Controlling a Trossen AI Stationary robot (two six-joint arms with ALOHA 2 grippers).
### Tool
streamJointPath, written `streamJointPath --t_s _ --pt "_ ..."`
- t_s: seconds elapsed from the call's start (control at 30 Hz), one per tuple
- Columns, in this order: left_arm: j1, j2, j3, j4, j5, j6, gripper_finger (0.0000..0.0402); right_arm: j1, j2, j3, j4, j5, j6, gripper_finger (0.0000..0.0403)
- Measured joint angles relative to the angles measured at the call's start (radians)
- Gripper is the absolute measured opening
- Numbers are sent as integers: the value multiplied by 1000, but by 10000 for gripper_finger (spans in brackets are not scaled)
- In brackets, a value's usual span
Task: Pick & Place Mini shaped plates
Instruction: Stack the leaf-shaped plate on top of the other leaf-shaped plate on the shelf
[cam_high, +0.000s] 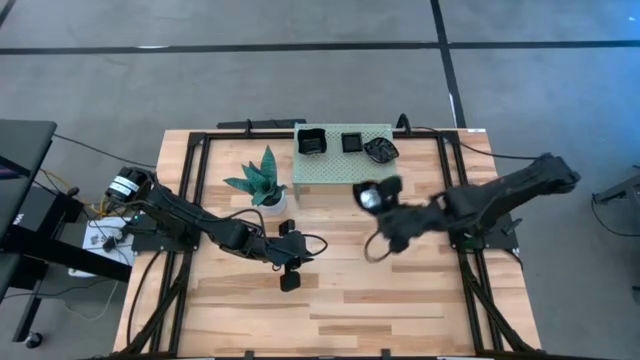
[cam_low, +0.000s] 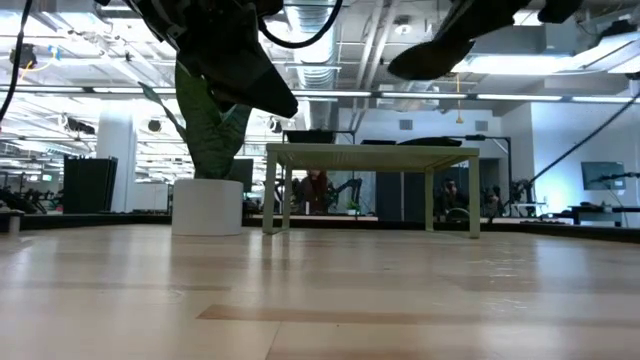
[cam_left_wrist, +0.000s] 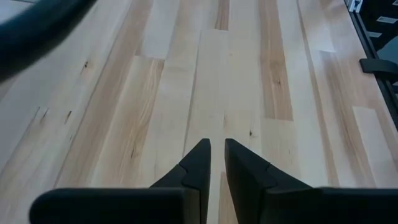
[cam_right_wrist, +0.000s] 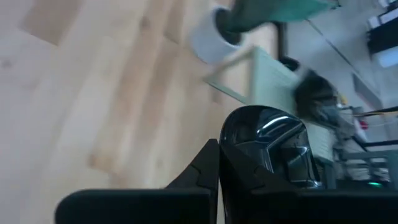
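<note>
A: What is closest to the front edge of the tabletop (cam_high: 330, 310)?

B: The left claw (cam_high: 291, 280). It hangs low over bare wooden planks in the middle of the tabletop, its arm coming in from the left side. In its own wrist view the two dark fingers (cam_left_wrist: 199, 163) stand a narrow slit apart, with only wood showing between them, so it grasps nothing.

A: And the right claw?

B: The right claw (cam_high: 372, 198) is farther back and right of centre, lifted above the tabletop, just in front of the green shelf (cam_high: 340, 168). It is clenched on a glossy black mini plate (cam_right_wrist: 267, 152); in its wrist view the dish sits right against the fingers, rim catching the light. From above the same dish shows as a small dark shape with a bright glint at the claw's tip.

A: Where are the other plates?

B: Three more rest on top of the shelf at the back: a square plate (cam_high: 312, 142) on the left, a smaller square plate (cam_high: 351, 142) in the middle, and a rounded plate (cam_high: 380, 150) on the right, each apart from its neighbour.

A: Anything else back there?

B: A green-leaved plant (cam_high: 258, 178) in a white pot (cam_low: 207, 206) stands just left of the shelf. In the low view, the shelf stands on thin legs beside the pot.
</note>
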Motion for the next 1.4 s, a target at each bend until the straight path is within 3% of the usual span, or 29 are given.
streamJointPath --t_s 0.27,0.47,0.73,1.4 --pt "4 0 0 1 0 0 50 -220 -228 0 -118 -34 -278 1" --pt "24 0 0 5 0 0 51 -437 -269 -12 -142 -243 -393 0" --pt "56 0 0 9 0 0 51 -645 -258 -87 -50 -418 -544 0" --pt "68 1 -1 18 0 -4 51 -784 -74 -87 21 -499 -534 12"
